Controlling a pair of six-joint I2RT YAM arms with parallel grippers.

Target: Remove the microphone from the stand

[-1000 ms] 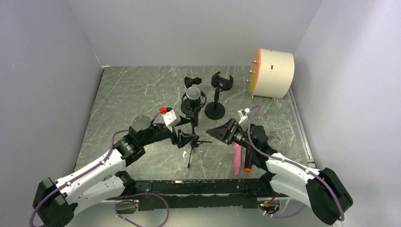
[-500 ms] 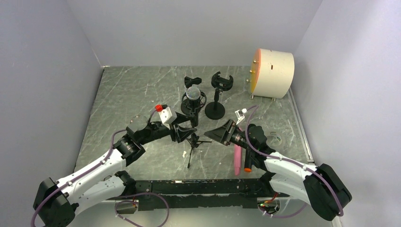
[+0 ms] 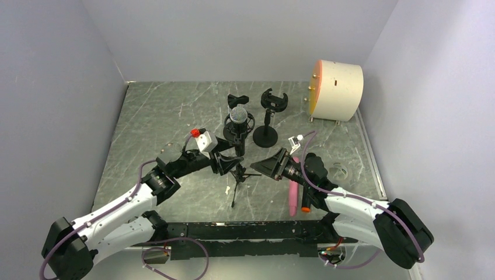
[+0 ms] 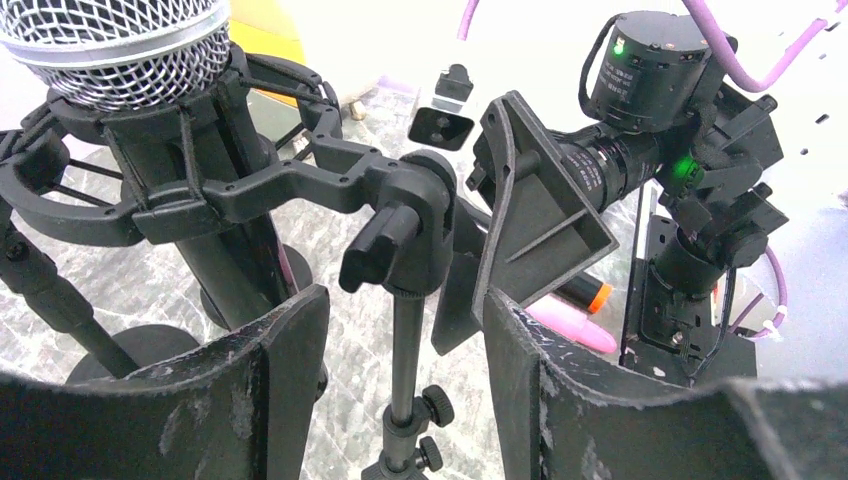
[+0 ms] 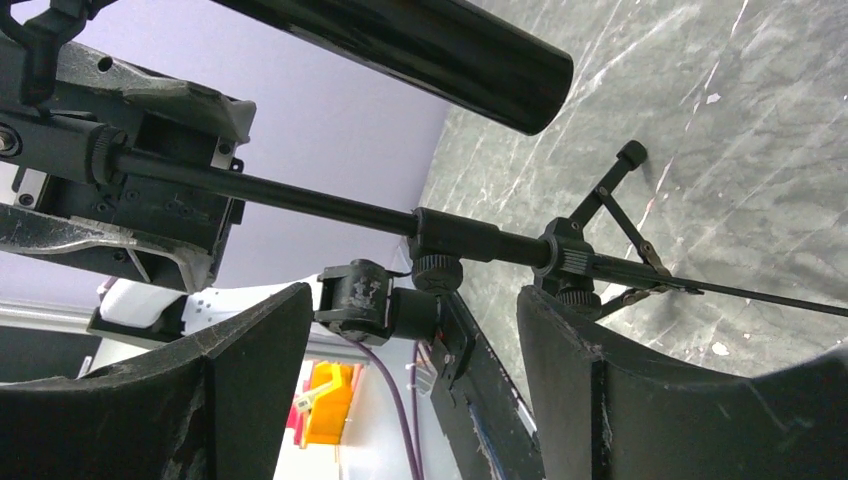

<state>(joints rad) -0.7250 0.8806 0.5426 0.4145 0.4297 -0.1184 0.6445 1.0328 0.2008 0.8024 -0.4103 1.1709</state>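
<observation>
The microphone (image 3: 238, 115) has a silver mesh head (image 4: 110, 40) and a black body, and sits upright in a black shock mount (image 4: 300, 180) on a small tripod stand (image 3: 238, 174). My left gripper (image 3: 225, 162) is open. In the left wrist view the thin stand pole (image 4: 405, 350) stands between its fingers, touching neither. My right gripper (image 3: 269, 165) faces the stand from the right and is open too. In the right wrist view the pole (image 5: 300, 200) and the microphone body (image 5: 430, 45) run across beyond the fingertips (image 5: 570, 340).
A second stand with a round base (image 3: 265, 137) and an empty clip stands just behind. A third stand with a black clip (image 3: 237, 99) is beside it. A cream drum (image 3: 337, 90) sits at the back right. A pink marker (image 3: 293, 197) and an orange-tipped pen (image 3: 305, 203) lie under the right arm.
The left gripper has risen along the stand to its pole and its jaws have narrowed. The right gripper has edged left toward the stand and narrowed a little.
</observation>
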